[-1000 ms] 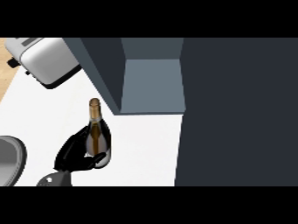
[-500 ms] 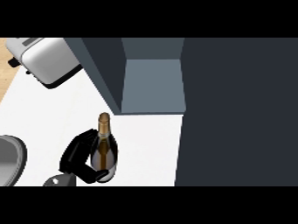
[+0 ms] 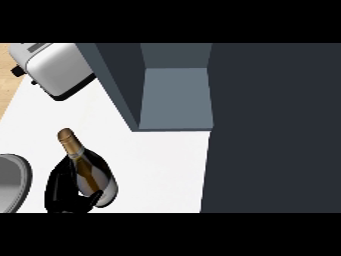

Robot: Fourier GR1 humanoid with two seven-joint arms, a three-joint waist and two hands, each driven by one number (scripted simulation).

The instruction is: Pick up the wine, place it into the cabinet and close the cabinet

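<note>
Head view: my left hand point(image 3: 64, 192), fingers curled round the wine point(image 3: 90, 170), holds it over the table point(image 3: 158, 165) at lower left; next, I judge, carry it into the open cabinet point(image 3: 174, 97).

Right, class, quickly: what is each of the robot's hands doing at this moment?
Left hand: curled round the wine bottle, holding it.
Right hand: not in view, so it cannot be told.
</note>
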